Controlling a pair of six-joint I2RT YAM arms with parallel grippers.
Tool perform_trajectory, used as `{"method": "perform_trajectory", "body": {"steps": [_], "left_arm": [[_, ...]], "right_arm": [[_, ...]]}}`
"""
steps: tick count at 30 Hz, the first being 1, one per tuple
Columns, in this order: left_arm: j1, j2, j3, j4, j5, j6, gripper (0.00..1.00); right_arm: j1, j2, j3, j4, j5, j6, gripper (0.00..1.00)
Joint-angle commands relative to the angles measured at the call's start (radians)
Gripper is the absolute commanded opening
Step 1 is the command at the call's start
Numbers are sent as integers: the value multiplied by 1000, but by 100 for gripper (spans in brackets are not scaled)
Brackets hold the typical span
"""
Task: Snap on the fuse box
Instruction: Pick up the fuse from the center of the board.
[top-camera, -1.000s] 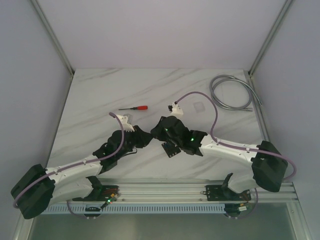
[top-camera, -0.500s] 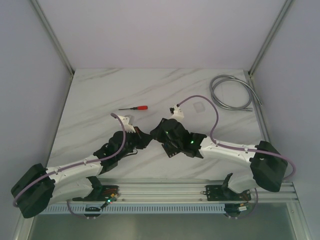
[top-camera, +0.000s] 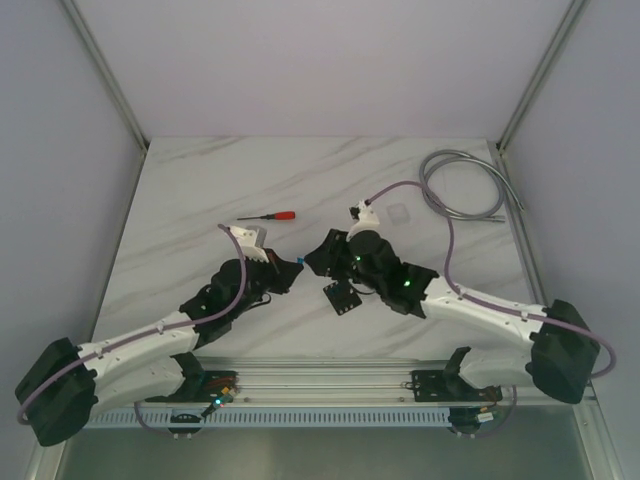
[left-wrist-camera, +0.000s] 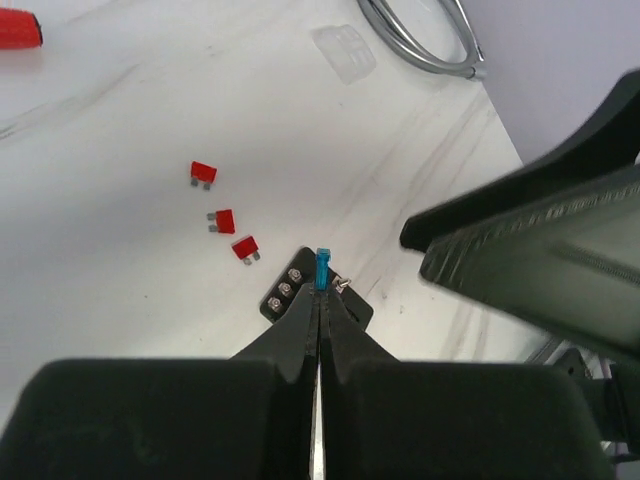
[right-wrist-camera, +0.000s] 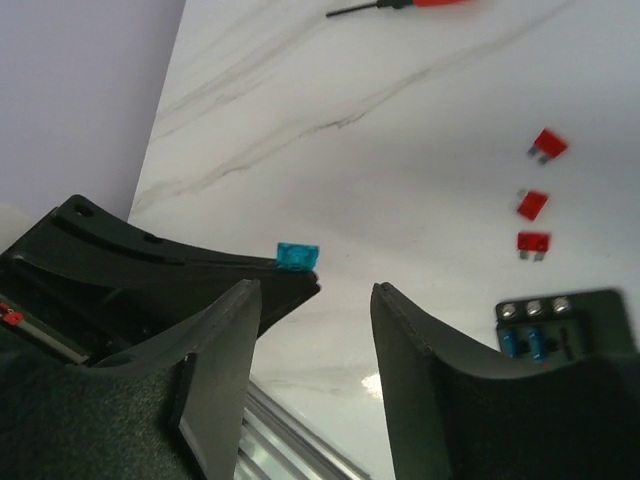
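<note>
Left gripper (left-wrist-camera: 320, 305) is pinching a blue fuse (left-wrist-camera: 322, 270). Seen from above, the fuse box (top-camera: 342, 297) is lying at its 4 o'clock. Right gripper (right-wrist-camera: 315, 320) is hanging spread, gripping nothing.

The left gripper (left-wrist-camera: 320, 300) is now shut, with a blue fuse (left-wrist-camera: 322, 268) pinched at the fingertips. The right gripper (right-wrist-camera: 315, 295) is opened wider and drawn back from the fuse box (top-camera: 341, 297), which is left uncovered beside its fingers.
</note>
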Motion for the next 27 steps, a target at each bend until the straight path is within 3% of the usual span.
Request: {"method": "perform_trajectory", "body": {"steps": [1,8,15,19,27], "left_arm": [[12,-44,46,-31,85,131,0],[26,-75,96,-41,336,221,0],[27,-74,153,-21,570,239,0],[27,-72,183,-16,666,237,0],[27,-76,190,29,725,207,0]], "right_arm": [[-87,-91,-43,69,-189,-227,54],[-217,-232,-78,98,-528,-462,54],[-291,-305,-89,93,-797,-567,53],[-311,-322,-83,78,-883,-611,53],[-323,-333,-70,55,-1016,-651,46]]}}
